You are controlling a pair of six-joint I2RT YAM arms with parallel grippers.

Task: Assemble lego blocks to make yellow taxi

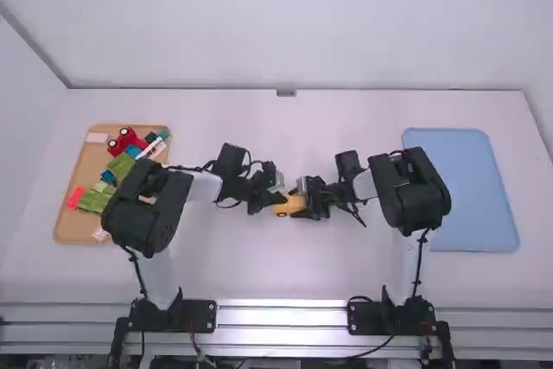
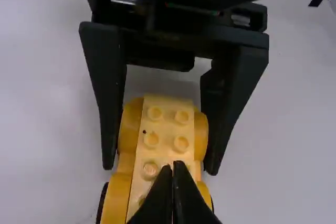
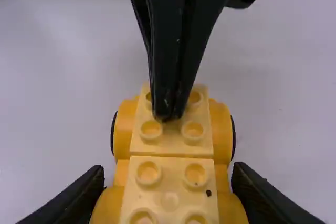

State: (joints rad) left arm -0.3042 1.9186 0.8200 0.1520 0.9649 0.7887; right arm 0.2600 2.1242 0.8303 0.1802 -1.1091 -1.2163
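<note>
In the high view, my left gripper (image 1: 275, 199) and my right gripper (image 1: 306, 200) meet over a yellow taxi body (image 1: 289, 207) at the table's middle. The left wrist view shows my left gripper (image 2: 173, 167) shut, its tips over the studs of the yellow body (image 2: 167, 129). My right gripper (image 3: 167, 182) is shut on the sides of the yellow body (image 3: 170, 148), one finger on each side. Two studded yellow blocks lie end to end along its top, and dark wheels show at its sides.
At the left, a wooden tray (image 1: 65, 231) holds a red car (image 1: 127, 140), green pieces (image 1: 93, 198) and several other blocks, with the left arm partly over its edge. A blue tray (image 1: 467, 187) lies at the right, beside the right arm.
</note>
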